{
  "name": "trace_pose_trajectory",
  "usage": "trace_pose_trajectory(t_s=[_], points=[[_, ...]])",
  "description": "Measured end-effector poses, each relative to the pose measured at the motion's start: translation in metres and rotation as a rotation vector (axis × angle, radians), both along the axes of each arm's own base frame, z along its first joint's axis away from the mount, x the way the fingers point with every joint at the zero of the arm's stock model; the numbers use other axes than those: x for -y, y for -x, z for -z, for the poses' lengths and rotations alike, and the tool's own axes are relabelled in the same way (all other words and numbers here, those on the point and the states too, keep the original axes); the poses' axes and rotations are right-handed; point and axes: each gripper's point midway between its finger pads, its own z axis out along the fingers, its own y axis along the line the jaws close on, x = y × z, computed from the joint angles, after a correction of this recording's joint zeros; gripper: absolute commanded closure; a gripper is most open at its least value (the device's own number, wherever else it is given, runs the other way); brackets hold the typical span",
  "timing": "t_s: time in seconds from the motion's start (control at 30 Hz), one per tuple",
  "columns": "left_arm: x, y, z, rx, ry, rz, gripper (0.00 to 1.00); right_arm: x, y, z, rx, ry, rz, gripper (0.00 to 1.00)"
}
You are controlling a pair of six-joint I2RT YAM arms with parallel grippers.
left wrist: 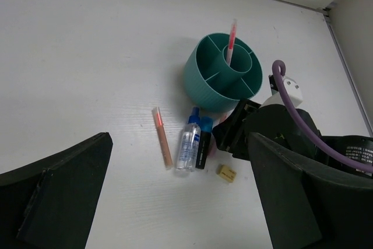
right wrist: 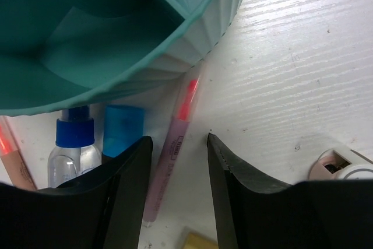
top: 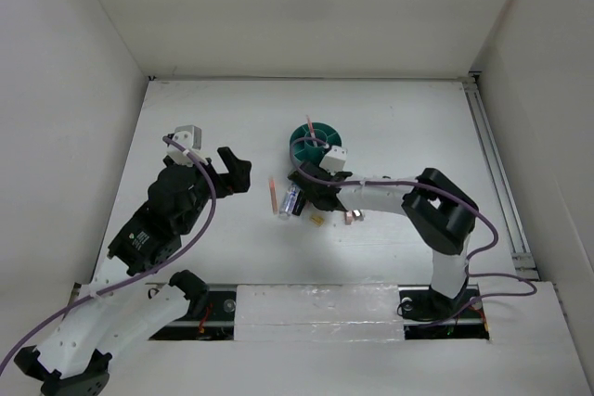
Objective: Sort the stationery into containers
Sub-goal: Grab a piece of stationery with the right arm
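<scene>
The round teal organizer (top: 314,144) stands mid-table with one salmon-pink pencil (left wrist: 232,39) upright in its central cup. Just in front of it lie another pencil (left wrist: 162,136), a blue-capped clear bottle (left wrist: 189,141), a dark marker (left wrist: 203,143) and a tiny tan block (left wrist: 227,172). My right gripper (top: 311,187) is low at the organizer's foot. In the right wrist view it (right wrist: 178,140) is open, with its jaws on either side of a pink highlighter (right wrist: 169,167) lying flat against the organizer (right wrist: 116,39). My left gripper (top: 237,171) is open and empty, above the table to the left of the items.
A small pinkish-white clip (top: 351,217) lies by the right arm's wrist, and also shows in the right wrist view (right wrist: 341,164). White walls enclose the table on the left, back and right. A rail (top: 492,164) runs along the right edge.
</scene>
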Motion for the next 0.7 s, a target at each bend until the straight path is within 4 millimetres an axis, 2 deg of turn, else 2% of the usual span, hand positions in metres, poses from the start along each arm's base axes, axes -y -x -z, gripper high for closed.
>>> trace_pose_trajectory(t_s=[0.17, 0.5, 0.6, 0.7], points=[[0.0008, 0.0011, -0.0009, 0.002, 0.004, 0.007, 0.00, 0.0001, -0.0012, 0.0001, 0.003, 0.002, 0.005, 0.53], [0.0015, 0.0015, -0.0009, 0.002, 0.006, 0.011, 0.00, 0.0039, -0.0025, 0.0019, 0.005, 0.009, 0.024, 0.81], [0.0021, 0.0018, -0.0009, 0.001, 0.006, 0.015, 0.00, 0.0053, -0.0029, 0.0029, 0.005, 0.004, 0.033, 0.84], [0.0026, 0.0020, -0.0009, 0.000, 0.007, 0.018, 0.00, 0.0069, -0.0015, 0.0030, 0.007, -0.004, 0.039, 0.91]])
